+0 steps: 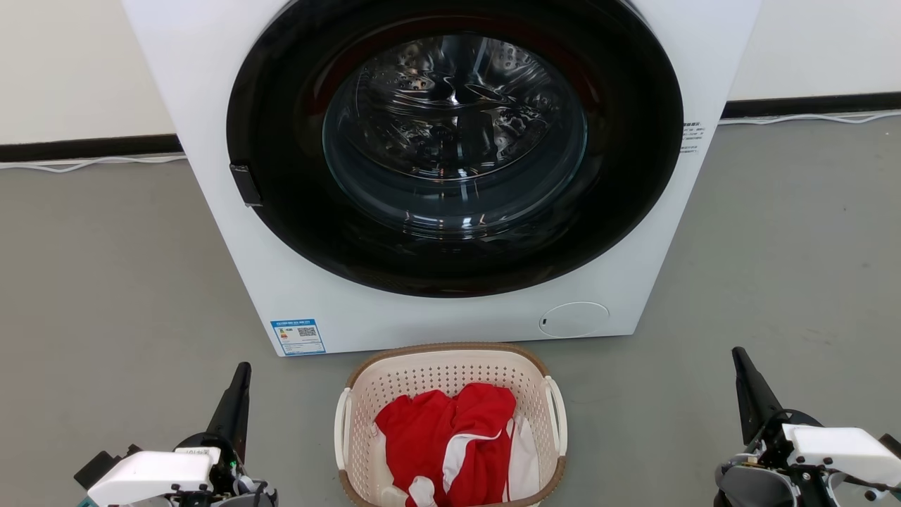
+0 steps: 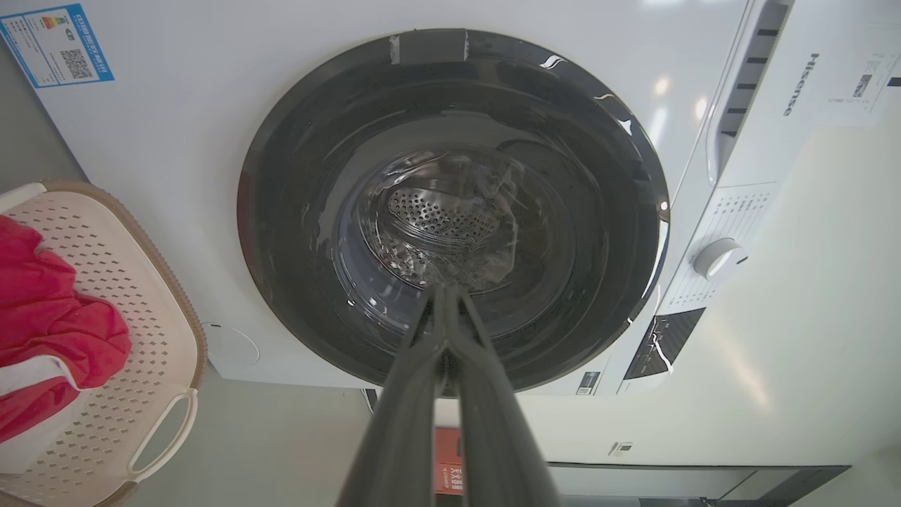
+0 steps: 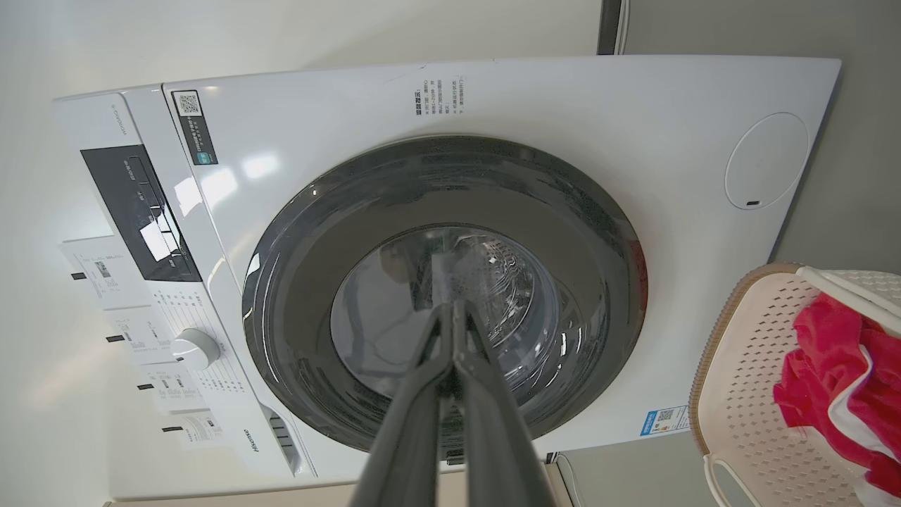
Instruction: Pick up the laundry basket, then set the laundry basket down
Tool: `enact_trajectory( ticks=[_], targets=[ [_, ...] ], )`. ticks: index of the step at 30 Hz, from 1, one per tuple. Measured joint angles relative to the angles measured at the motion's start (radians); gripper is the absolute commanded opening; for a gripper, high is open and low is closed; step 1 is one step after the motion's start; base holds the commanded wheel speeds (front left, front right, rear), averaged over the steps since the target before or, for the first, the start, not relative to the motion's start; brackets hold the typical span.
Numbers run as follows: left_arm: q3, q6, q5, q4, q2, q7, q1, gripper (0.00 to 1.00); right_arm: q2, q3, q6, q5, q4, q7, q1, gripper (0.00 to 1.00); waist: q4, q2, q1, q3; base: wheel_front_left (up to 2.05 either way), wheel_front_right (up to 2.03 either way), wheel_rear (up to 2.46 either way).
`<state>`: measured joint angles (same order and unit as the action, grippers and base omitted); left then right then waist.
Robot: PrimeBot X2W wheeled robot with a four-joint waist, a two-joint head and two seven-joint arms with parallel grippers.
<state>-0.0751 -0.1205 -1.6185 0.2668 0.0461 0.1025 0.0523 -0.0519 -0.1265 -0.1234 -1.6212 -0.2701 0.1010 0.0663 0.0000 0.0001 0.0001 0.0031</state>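
The laundry basket (image 1: 422, 377) is cream perforated plastic with a brown woven-look rim and white side handles. It stands on the grey floor just in front of the washer, holding red and white clothes (image 1: 450, 436). My left gripper (image 1: 243, 370) is shut and empty, low at the left, well clear of the basket's left handle (image 1: 342, 429). My right gripper (image 1: 738, 354) is shut and empty, low at the right, farther from the right handle (image 1: 558, 415). The basket (image 2: 127, 296) lies at the left edge of the left wrist view, and the basket (image 3: 746, 366) sits at the right edge of the right wrist view.
A white front-loading washer (image 1: 295, 296) with a dark round door (image 1: 450, 148) stands right behind the basket. Grey floor (image 1: 105, 282) spreads on both sides. A white cable (image 1: 91, 163) runs along the dark skirting at the wall.
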Motion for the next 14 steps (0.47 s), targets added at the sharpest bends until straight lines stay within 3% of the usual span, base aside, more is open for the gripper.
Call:
enact_trajectory(
  ticks=[14],
  targets=[
    [-0.002, 0.0, 0.0, 0.0, -0.002, 0.0, 0.0, 0.0, 0.0, -0.001, 0.0, 0.0, 0.0, 0.0, 0.0, 0.0, 0.0, 0.0, 0.0, 0.0, 0.0, 0.0, 0.0]
  ],
)
